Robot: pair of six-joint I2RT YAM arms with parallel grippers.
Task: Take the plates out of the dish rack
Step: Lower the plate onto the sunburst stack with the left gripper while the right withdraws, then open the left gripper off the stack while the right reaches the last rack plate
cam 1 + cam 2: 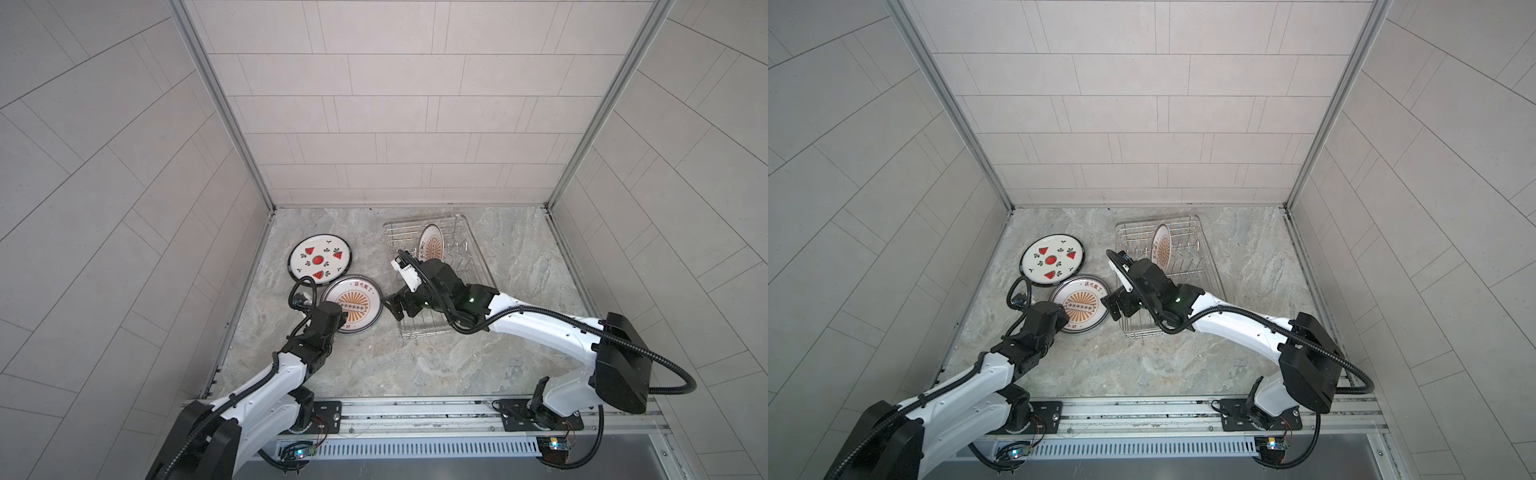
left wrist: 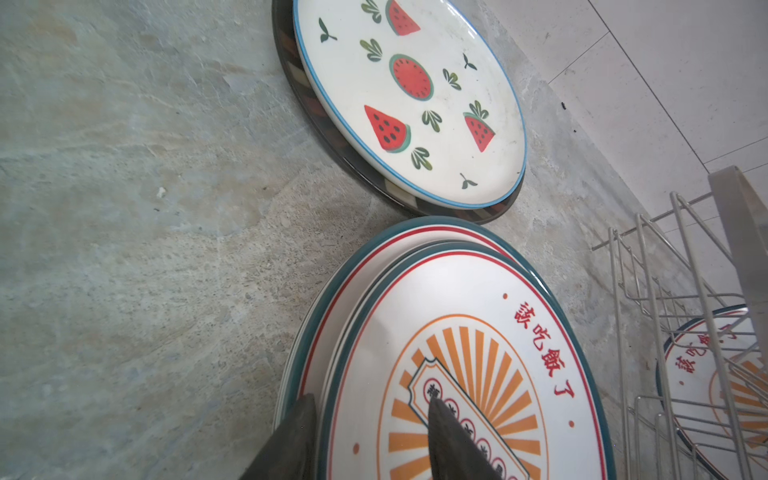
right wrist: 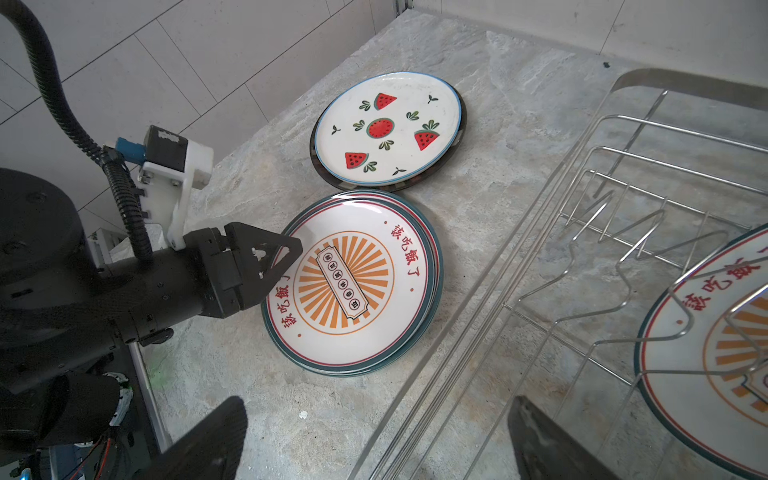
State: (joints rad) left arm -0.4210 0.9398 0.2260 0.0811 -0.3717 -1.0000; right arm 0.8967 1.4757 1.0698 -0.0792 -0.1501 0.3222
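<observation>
Plate laid flat: left gripper straddles its eight-o'clock rim, pinch or slack undeterminable; right gripper spread, empty. Advise opening fully, withdrawing level.

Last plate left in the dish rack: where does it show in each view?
Top view: rack plate standing at the dish rack's far end, right of centre.
Top view: same spot, about mid-frame.
Left wrist: lower right, behind rack wires.
Right wrist: right edge, partly cut off.
Shared landmark: flat sunburst stack beside the rack.
</observation>
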